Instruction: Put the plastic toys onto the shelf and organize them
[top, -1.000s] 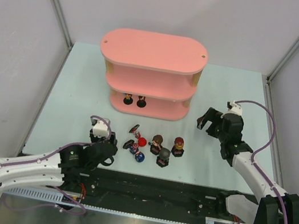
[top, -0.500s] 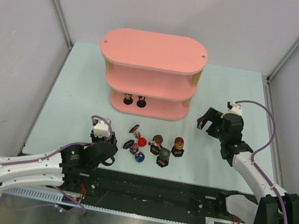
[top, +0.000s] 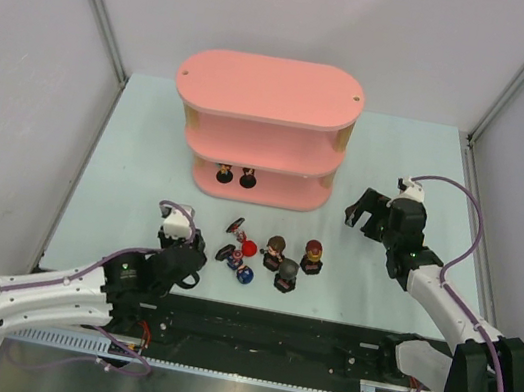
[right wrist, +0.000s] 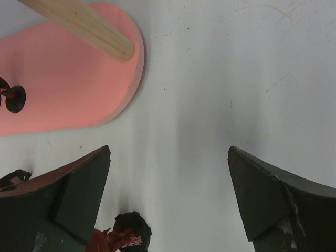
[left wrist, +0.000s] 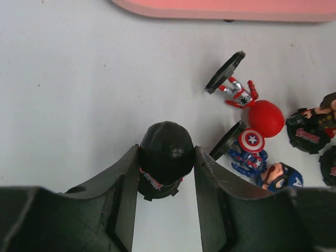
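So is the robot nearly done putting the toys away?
Not nearly: two toys stand on the shelf, on its bottom tier. The left gripper clamps a black-headed toy. Five more toys wait on the table, two of them fallen over.

The pink three-tier shelf (top: 269,86) carries two figurines (top: 225,175) upright on its bottom board, while on the table (top: 147,156) three figurines (top: 275,252) stand, two toppled figurines (left wrist: 239,94) lie, and a black-headed figurine (left wrist: 166,149) sits pinched in the left claw (left wrist: 166,157).

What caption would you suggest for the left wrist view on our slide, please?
Left gripper clasps a black-headed figurine, with a toppled red-headed figurine and the pink shelf beyond.
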`<state>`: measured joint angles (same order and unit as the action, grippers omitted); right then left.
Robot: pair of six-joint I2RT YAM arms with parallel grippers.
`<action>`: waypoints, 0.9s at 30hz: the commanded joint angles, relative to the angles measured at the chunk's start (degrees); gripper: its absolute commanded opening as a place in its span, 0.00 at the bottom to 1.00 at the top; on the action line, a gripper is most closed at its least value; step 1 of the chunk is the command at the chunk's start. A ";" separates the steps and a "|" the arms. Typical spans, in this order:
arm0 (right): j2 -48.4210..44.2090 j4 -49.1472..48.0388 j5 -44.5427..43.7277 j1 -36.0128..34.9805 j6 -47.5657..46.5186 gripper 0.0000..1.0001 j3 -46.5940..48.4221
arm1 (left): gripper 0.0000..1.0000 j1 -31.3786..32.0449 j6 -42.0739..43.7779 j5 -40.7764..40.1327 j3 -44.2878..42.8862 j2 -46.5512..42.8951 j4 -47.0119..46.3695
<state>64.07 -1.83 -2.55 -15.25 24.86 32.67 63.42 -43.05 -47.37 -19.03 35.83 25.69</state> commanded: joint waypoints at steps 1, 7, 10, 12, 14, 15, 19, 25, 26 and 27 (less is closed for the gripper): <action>0.26 -0.55 -0.09 0.22 0.45 1.00 1.00 | 0.38 0.39 2.44 -1.23 -4.61 -1.64 -0.73; -0.26 -0.37 -0.62 0.22 0.54 1.00 1.08 | 0.37 0.39 3.67 0.35 -6.81 -1.73 -3.19; -0.53 -0.37 -0.62 0.22 0.36 1.00 1.08 | 0.36 0.39 4.02 -0.17 -9.27 -0.94 -3.72; -0.70 -0.28 -0.62 0.22 0.36 1.00 1.08 | 0.36 0.39 4.46 -0.44 -11.73 -0.07 -4.07; -0.70 -0.20 -0.53 0.22 0.36 1.00 1.08 | 0.36 0.39 6.65 -0.61 -14.70 1.16 -4.68; -0.79 -0.11 -0.62 0.22 0.36 1.00 1.08 | 0.36 0.39 7.01 -0.87 -15.85 1.60 -4.51; -0.97 -0.02 -0.62 0.30 0.45 1.00 1.00 | 0.36 0.21 7.80 -2.54 -21.66 4.41 -3.02; -1.23 0.33 -1.06 0.39 0.28 1.00 1.00 | 0.29 -3.82 6.93 -2.02 -28.52 8.37 -1.00; -1.32 0.33 -1.14 0.30 0.10 1.00 1.00 | 0.28 -5.92 6.92 -1.50 -29.04 8.72 -1.17; -1.32 0.50 -1.23 0.22 0.19 1.00 1.00 | 0.27 -7.24 7.01 0.07 -29.22 8.90 -2.22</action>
<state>64.05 -1.32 -2.66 -15.22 25.02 32.67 60.64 -36.42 -48.18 -45.01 43.90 24.47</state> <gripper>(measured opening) 0.995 0.459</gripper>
